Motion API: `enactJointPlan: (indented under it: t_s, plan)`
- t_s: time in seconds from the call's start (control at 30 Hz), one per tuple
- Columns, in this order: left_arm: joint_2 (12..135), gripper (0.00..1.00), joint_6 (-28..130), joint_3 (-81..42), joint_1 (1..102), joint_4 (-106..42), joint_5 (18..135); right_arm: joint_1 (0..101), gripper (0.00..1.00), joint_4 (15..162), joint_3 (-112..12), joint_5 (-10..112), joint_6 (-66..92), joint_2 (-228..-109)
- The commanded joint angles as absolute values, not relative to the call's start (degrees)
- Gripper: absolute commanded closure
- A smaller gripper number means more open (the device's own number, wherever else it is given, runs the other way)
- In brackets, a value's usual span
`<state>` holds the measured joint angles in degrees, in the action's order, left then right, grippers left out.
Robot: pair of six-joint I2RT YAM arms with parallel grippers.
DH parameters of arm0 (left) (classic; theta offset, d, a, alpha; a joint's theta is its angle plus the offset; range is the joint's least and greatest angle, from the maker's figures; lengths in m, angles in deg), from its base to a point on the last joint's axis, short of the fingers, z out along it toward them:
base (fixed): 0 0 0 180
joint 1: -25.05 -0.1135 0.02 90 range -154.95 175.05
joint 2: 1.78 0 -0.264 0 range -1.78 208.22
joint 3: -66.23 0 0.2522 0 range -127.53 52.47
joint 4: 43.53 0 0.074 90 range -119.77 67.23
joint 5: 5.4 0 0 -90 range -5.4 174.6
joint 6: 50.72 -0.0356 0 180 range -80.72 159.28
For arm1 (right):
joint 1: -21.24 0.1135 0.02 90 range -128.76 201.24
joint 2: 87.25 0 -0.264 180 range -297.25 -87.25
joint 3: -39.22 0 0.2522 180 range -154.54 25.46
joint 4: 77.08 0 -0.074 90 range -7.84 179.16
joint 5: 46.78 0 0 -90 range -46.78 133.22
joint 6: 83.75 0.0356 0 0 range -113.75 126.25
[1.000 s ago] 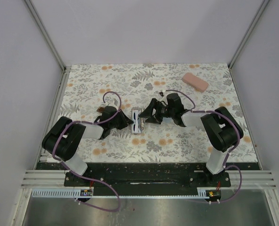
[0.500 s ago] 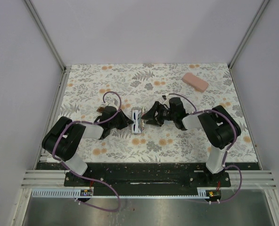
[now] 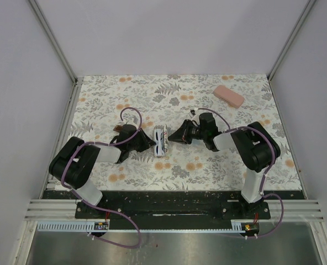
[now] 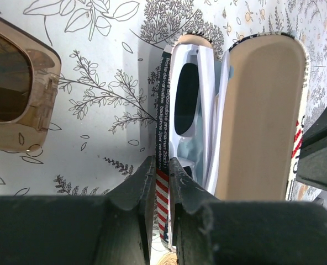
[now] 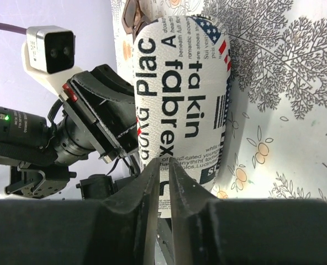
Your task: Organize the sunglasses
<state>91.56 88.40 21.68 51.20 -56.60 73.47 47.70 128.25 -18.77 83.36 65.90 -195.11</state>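
The white sunglasses [image 4: 188,99] lie inside the opened stars-and-stripes pouch [image 4: 260,110], dark lens up. My left gripper [image 4: 162,165] is shut on the pouch's striped left edge. The brown sunglasses [image 4: 14,88] rest on the cloth to the left of the pouch, apart from it. In the top view the pouch [image 3: 161,141] sits between both grippers, left gripper [image 3: 152,144] on one side, right gripper [image 3: 172,137] on the other. My right gripper [image 5: 164,163] has its jaws drawn together, tips against the printed outer face of the pouch [image 5: 180,94].
A pink hard case [image 3: 229,96] lies at the far right of the floral tablecloth [image 3: 125,94]. The left arm's wrist camera [image 5: 47,49] stands close behind the pouch. White walls enclose the table on three sides.
The right gripper has stayed nearly in place beside the pouch and its jaws have closed from wide open. The left gripper has kept its hold and place.
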Motion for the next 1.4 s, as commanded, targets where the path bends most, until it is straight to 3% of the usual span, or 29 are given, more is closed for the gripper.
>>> enactJointPlan:
  t_s: [0.0, 0.43, 0.7, 0.9, 0.97, 1.07, 1.27, 1.37]
  plan:
    - [91.04, 0.91, 86.65, 20.83, 51.24, -55.70, 73.09, 48.92, 0.84, 121.18, -23.48, 81.98, 61.19, -196.41]
    - [91.30, 0.91, 86.74, 20.30, 51.24, -55.96, 72.47, 58.15, 0.85, 83.64, -42.21, 65.03, 44.48, -200.54]
    - [90.43, 0.91, 87.09, 20.47, 51.24, -55.26, 72.30, 59.92, 0.85, 78.79, -45.65, 62.21, 42.81, -203.18]
    - [84.02, 0.80, 86.30, 20.30, 50.37, -48.15, 75.19, 60.00, 0.82, 75.80, -46.08, 59.66, 41.05, -200.98]
    - [82.00, 0.71, 85.78, 20.12, 49.75, -45.95, 75.37, 60.00, 0.78, 74.66, -46.70, 59.48, 40.53, -200.81]
    - [79.01, 0.58, 85.51, 20.30, 48.61, -43.57, 75.29, 60.00, 0.58, 73.69, -46.53, 58.87, 40.17, -198.71]
    - [73.38, 0.57, 84.72, 20.30, 46.68, -39.19, 74.93, 60.00, 0.50, 70.79, -47.40, 56.76, 39.03, -194.92]
    - [69.87, 0.59, 83.67, 19.77, 45.54, -35.76, 75.37, 59.92, 0.40, 69.82, -47.49, 56.75, 38.76, -193.78]
